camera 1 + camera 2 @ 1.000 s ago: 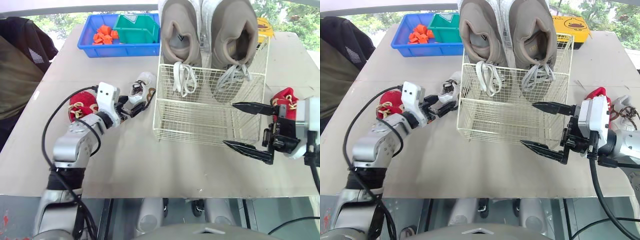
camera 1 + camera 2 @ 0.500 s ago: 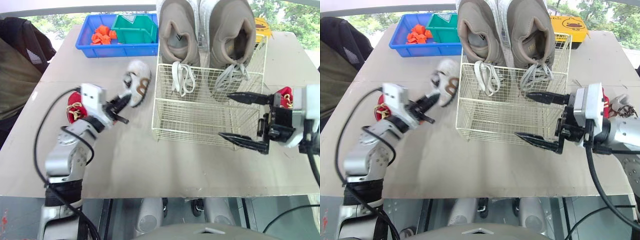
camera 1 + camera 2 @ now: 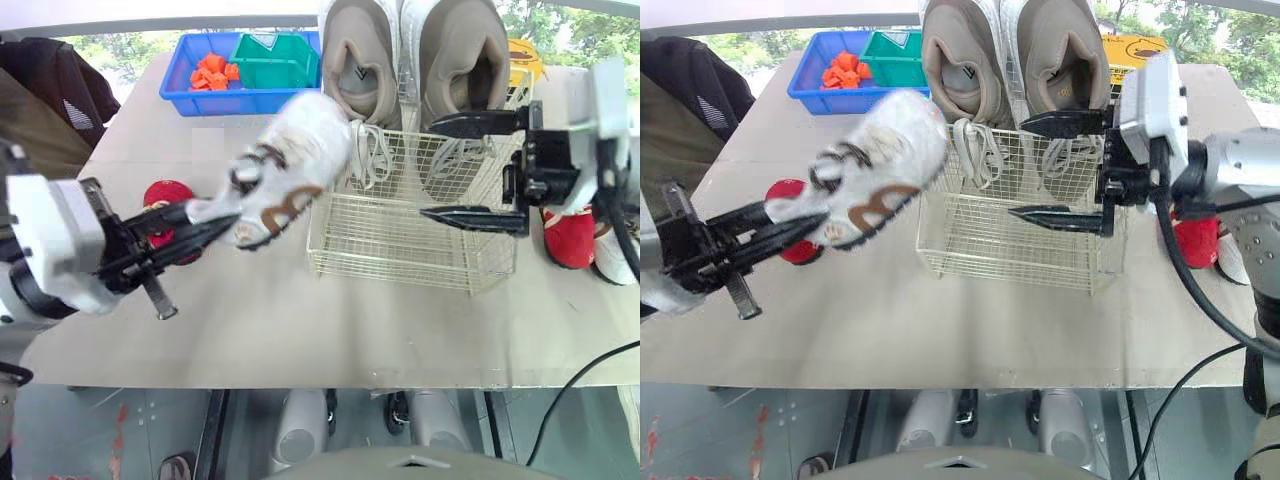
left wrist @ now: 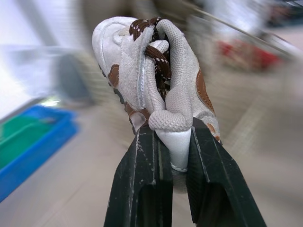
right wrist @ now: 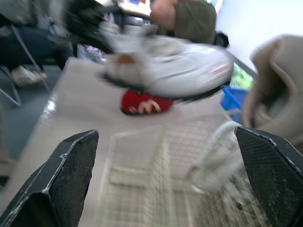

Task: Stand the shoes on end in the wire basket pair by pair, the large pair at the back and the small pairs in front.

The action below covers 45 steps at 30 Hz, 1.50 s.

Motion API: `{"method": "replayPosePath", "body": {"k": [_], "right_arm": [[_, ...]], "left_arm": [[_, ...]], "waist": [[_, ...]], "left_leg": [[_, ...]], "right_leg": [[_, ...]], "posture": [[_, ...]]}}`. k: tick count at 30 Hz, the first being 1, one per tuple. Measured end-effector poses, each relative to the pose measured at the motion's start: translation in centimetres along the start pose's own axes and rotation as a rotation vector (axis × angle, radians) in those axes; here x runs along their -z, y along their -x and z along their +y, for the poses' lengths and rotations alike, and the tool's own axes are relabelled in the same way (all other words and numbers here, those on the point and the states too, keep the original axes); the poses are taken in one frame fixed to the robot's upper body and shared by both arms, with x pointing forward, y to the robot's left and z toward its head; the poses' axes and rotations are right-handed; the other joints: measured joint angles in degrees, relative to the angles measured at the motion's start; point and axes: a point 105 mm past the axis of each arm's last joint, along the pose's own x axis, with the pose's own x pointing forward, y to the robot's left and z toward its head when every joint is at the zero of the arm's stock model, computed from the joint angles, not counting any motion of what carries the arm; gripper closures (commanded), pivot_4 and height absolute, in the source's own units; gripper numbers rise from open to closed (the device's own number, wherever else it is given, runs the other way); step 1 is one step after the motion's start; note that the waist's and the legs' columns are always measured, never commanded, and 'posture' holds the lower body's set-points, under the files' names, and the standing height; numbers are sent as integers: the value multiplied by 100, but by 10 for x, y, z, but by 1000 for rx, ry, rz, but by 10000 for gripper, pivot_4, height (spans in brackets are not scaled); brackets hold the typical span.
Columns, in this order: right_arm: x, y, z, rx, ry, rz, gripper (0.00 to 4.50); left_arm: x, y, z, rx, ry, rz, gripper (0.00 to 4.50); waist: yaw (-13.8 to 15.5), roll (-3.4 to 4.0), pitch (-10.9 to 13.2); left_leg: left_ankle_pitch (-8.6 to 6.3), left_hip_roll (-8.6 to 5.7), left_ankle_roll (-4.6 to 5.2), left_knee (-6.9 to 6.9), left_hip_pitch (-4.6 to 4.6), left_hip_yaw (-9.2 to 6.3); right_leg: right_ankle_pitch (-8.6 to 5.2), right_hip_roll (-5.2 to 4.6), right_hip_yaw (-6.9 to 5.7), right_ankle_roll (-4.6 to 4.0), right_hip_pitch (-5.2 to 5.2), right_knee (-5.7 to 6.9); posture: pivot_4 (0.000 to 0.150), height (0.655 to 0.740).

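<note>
Lifted off the table since a second ago, the white shoe (image 3: 290,165) now hangs in the air at the left front corner of the basket (image 3: 400,250), well above the red shoe (image 3: 165,195) lying on the table (image 3: 300,330). The left gripper (image 4: 173,131) is clamped on the shoe's heel end, so the toe points up and towards the basket. That hold leaves the toe end free for the right gripper. The right gripper (image 3: 428,168) has risen too and hovers over the front section, fingers spread wide with nothing between them, probably ready to take the shoe from the left gripper. The grey pair (image 3: 415,60) already stands on end in the back section, laces hanging over the wire divider. The front section looks bare. A second red shoe (image 3: 568,235) and a pale shoe (image 3: 620,265) lie just right of the basket. By my reckoning the large pair is done and the first small shoe is on its way. Next it needs handing over to the right gripper, then lowering without snagging the wires.
</note>
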Motion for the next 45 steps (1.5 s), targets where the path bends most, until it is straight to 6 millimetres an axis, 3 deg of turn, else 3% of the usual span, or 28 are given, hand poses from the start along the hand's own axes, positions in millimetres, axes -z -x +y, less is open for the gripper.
{"method": "replayPosePath", "body": {"k": [6, 10, 20, 24, 26, 29, 30, 32, 33, 36, 37, 38, 40, 42, 45], "right_arm": [[-8, -5, -8, -85, -35, 90, 0], [-24, -14, -12, -162, -35, 163, 0], [-1, -47, 4, -368, -270, 462, 0], [3, -49, 5, -384, -291, 510, 17334], [5, -49, 5, -382, -315, 519, 29799], [6, -50, 3, -366, -326, 519, 39660], [5, -50, 2, -359, -329, 514, 42194], [3, -49, -2, -328, -353, 483, 42853], [2, -49, -2, -320, -376, 457, 42924], [-6, -49, -2, -309, -453, 342, 42978], [-14, -51, -3, -302, -504, 249, 42991], [-15, -50, -3, -298, -512, 239, 42996], [-19, -52, -2, -286, -538, 188, 43146], [-21, -60, 4, -294, -557, 102, 43158], [-15, -69, 9, -268, -599, 32, 43167]], "left_arm": [[-2, -17, 1, 227, -185, -5, 43556], [-5, -32, 10, 372, -357, -36, 43557], [-6, -64, 23, 597, -653, -161, 43559], [-3, -68, 28, 579, -695, -176, 43560], [-1, -70, 28, 575, -700, -180, 43560], [-1, -71, 28, 566, -699, -183, 43561], [-1, -71, 29, 559, -688, -181, 33233], [-4, -68, 35, 497, -596, -191, 27359], [-8, -65, 38, 454, -521, -194, 21653], [-16, -53, 58, 286, -167, -204, 7860], [-18, -42, 72, 167, 124, -225, 2408], [-18, -40, 75, 145, 170, -228, 0], [-14, -27, 78, 84, 405, -227, 0], [4, -5, 74, -26, 602, -234, 0], [39, 5, 50, -108, 875, -231, 0]], "waist": [[-12, 22, 13], [-21, 24, 14], [-27, 23, 14], [-27, 21, 13], [-27, 20, 13], [-28, 21, 13], [-28, 21, 13], [-41, 20, 13], [-49, 18, 13], [-98, 15, 13], [-150, 14, 14], [-154, 15, 14], [-173, 12, 13], [-249, 12, 7], [-277, -6, 18]], "left_leg": [[16, -5, -24, -2, -18, 18], [15, -5, -24, -8, -20, 43], [16, 0, -23, 3, -37, 86], [16, 1, -23, 3, -40, 87], [16, 1, -23, 5, -41, 87], [16, 2, -23, 7, -40, 87], [16, 2, -23, 8, -40, 87], [16, 6, -23, 8, -40, 80], [17, 7, -23, 7, -41, 74], [17, 15, -23, 6, -40, 48], [17, 24, -24, 6, -38, 39], [17, 22, -24, 6, -35, 39], [17, 18, -25, 6, -26, 38], [18, 16, -26, -3, -9, 39], [31, 13, -48, 1, -25, 27]], "right_leg": [[13, 6, 11, 6, -22, 4], [19, 20, 17, 16, -28, 0], [21, 28, 45, 18, -58, 14], [21, 28, 47, 19, -62, 15], [21, 28, 47, 19, -62, 17], [21, 27, 47, 19, -62, 21], [21, 27, 47, 19, -63, 23], [21, 27, 48, 19, -63, 27], [21, 28, 48, 20, -65, 28], [21, 27, 53, 21, -67, 37], [21, 26, 57, 23, -66, 47], [20, 22, 57, 25, -67, 54], [15, 17, 57, 33, -65, 69], [14, 15, 70, 34, -62, 79], [11, 4, 55, 37, -81, 111]], "posture": [[1500, 7400], [1500, 7400], [1500, 7400], [1500, 7400], [1500, 7400], [1500, 7400], [1500, 7400], [1500, 7400], [1500, 7400], [1500, 7400], [1500, 7400], [1500, 7400], [1500, 7400], [1500, 7400], [1500, 7400]]}}
